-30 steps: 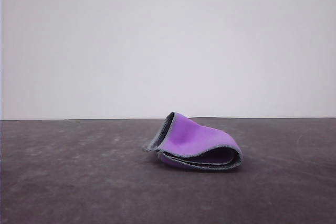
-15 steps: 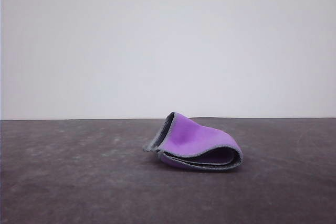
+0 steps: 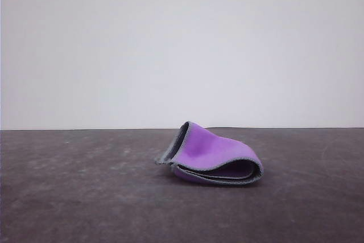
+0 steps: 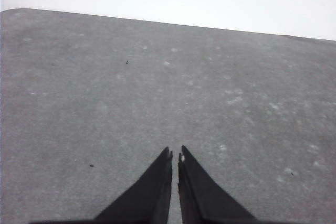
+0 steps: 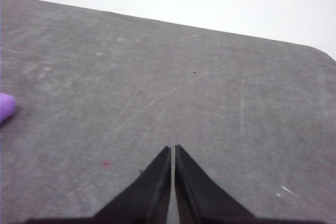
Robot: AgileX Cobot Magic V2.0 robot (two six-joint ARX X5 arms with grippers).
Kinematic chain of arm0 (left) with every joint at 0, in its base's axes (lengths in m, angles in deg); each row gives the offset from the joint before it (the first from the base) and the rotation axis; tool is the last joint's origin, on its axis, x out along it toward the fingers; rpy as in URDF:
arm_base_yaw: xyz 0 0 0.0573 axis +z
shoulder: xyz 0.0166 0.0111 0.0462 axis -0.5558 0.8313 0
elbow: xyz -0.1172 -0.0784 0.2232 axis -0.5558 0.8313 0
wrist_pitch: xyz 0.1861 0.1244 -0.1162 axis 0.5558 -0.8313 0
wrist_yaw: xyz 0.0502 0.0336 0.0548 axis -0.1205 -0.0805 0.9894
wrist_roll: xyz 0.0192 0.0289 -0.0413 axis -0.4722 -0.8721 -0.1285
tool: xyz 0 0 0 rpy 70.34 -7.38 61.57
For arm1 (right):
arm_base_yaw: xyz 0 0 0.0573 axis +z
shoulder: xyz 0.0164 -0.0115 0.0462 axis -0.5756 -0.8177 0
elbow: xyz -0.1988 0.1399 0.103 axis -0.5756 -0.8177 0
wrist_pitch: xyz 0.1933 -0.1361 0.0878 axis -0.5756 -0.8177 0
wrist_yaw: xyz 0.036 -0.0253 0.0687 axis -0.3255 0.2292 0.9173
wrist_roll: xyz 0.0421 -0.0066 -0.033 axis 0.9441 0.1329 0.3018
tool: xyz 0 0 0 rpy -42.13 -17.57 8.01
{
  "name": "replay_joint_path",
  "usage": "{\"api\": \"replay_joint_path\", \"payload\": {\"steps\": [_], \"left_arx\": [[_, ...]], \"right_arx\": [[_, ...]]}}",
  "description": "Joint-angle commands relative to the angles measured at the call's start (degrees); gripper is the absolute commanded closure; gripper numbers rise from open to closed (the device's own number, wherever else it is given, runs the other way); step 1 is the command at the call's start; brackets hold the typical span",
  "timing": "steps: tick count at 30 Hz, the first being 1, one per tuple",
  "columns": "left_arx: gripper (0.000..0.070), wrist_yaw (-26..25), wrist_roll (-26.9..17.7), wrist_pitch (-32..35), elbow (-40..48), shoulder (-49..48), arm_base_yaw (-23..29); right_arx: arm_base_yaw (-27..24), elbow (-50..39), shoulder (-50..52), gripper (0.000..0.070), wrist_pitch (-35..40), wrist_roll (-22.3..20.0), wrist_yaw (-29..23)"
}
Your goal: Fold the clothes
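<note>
The clothes, a small cloth folded into a loose bundle, lie on the dark table a little right of centre in the front view. Purple faces outward, dark grey shows inside the fold, and light grey edging runs along the rims. In the right wrist view a purple corner of the cloth peeks in at the frame's edge, well apart from my right gripper, which is shut on nothing above bare table. My left gripper is likewise shut, with only table surface beneath it.
The dark grey table is scuffed with pale marks and ends at a far edge against a plain white wall. A rounded table corner appears in the right wrist view.
</note>
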Motion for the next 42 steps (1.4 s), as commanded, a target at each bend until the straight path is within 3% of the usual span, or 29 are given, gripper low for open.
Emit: {"api": "replay_joint_path", "payload": {"steps": [1, 42], "left_arx": [[0.0694, 0.2, 0.0, -0.5, 1.1, -0.1, 0.0], [0.0694, 0.2, 0.0, -0.5, 1.1, -0.1, 0.0]], "right_arx": [[0.6, -0.2, 0.0, 0.0693, 0.9, 1.0, 0.0], [0.5, -0.2, 0.0, 0.0693, 0.6, 2.7, -1.9]]}}
